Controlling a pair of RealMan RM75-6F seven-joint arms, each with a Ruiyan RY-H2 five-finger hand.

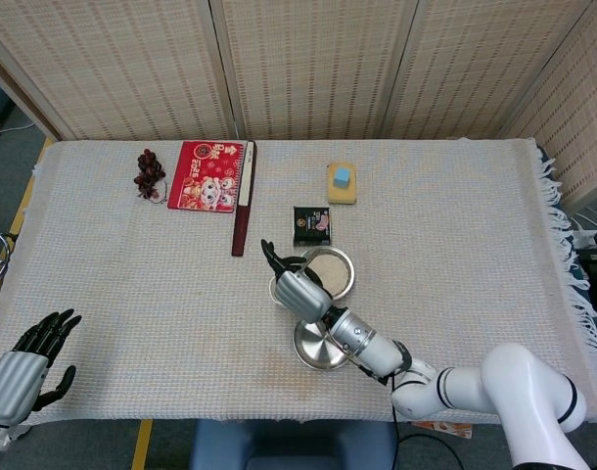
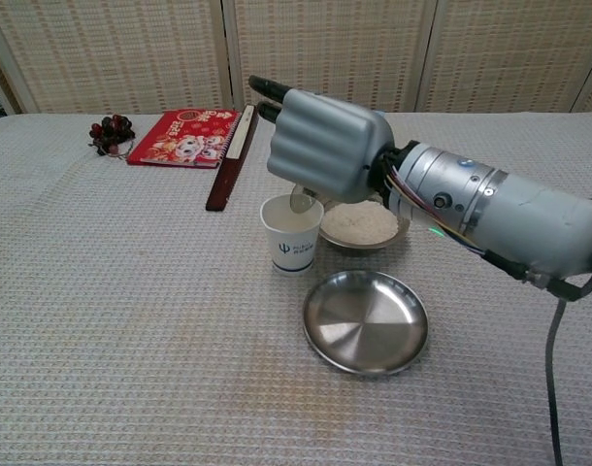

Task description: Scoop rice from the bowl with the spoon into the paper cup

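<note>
Right hand: raised over the cup, back of the hand toward the chest camera, dark fingers reaching up and away to the far left; grips the spoon underneath, though the grip itself is hidden by the hand's grey shell.
Right arm: comes in from the right of the chest view, forearm sloping up toward the hand; in the head view runs from the lower right edge diagonally up to the middle of the table.
Spoon: only its shiny bowl shows, poking out below the hand, tilted down just above the cup's mouth; handle hidden.
Cup: white paper, upright on the cloth, just left of the bowl and beyond the plate; contents cannot be told.
Bowl: metal, holds a mound of white rice, partly covered by the hand and wrist.
Plate: shallow steel dish, nearest the chest camera, close in front of cup and bowl.
Left hand: at the lower left corner of the head view, near the table's front edge, well apart from everything; fingers spread, holding nothing.
Far side: red book with a dark stick along its right edge, dark cluster of grapes to its left, yellow sponge, small dark packet behind the bowl.
</note>
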